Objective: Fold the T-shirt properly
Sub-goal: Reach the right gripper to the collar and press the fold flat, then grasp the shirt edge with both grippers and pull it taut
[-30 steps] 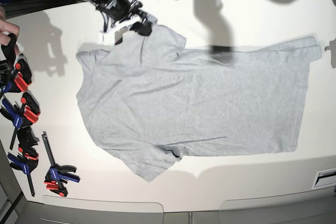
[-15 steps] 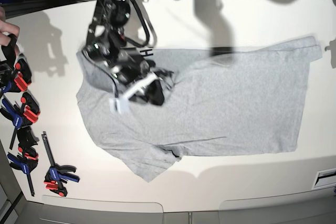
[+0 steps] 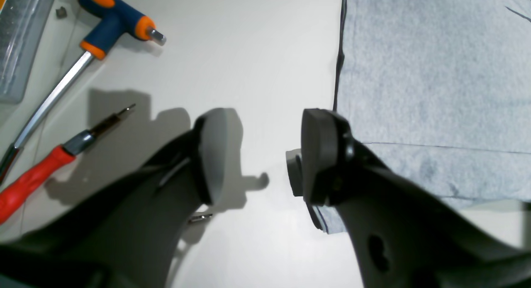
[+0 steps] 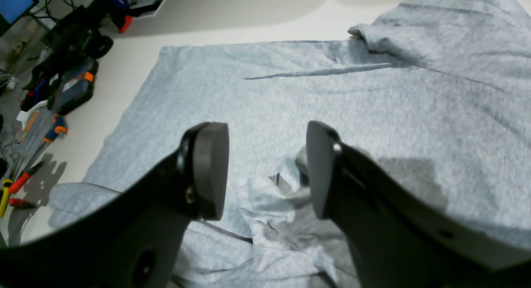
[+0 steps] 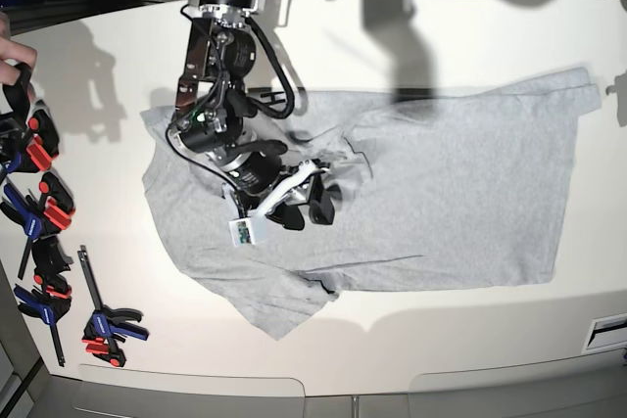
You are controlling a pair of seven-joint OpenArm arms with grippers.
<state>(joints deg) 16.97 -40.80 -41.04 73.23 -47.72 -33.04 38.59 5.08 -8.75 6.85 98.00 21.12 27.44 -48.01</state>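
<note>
The light grey T-shirt (image 5: 451, 193) lies spread on the white table, plain side up. Its far sleeve is pulled in onto the body and lies bunched (image 5: 343, 159). My right gripper (image 5: 306, 208) hangs over the shirt's chest, just beside that bunch. In the right wrist view it (image 4: 267, 155) is open, with crumpled cloth (image 4: 274, 196) below the jaws and nothing between them. My left gripper (image 3: 263, 151) is open and empty above bare table, right beside the shirt's edge (image 3: 415, 72). The left arm does not show in the base view.
Several red, blue and black clamps (image 5: 39, 212) lie along the table's left edge, with another (image 5: 108, 325) near the front. An orange-and-blue T-handle key (image 3: 112, 14) and a red screwdriver (image 3: 37, 176) lie left of my left gripper. A person's hand (image 5: 10, 51) shows at the far left.
My right arm has swung from the shirt's far sleeve corner down over the chest. The far sleeve has come inward with it and now lies bunched on the body.
</note>
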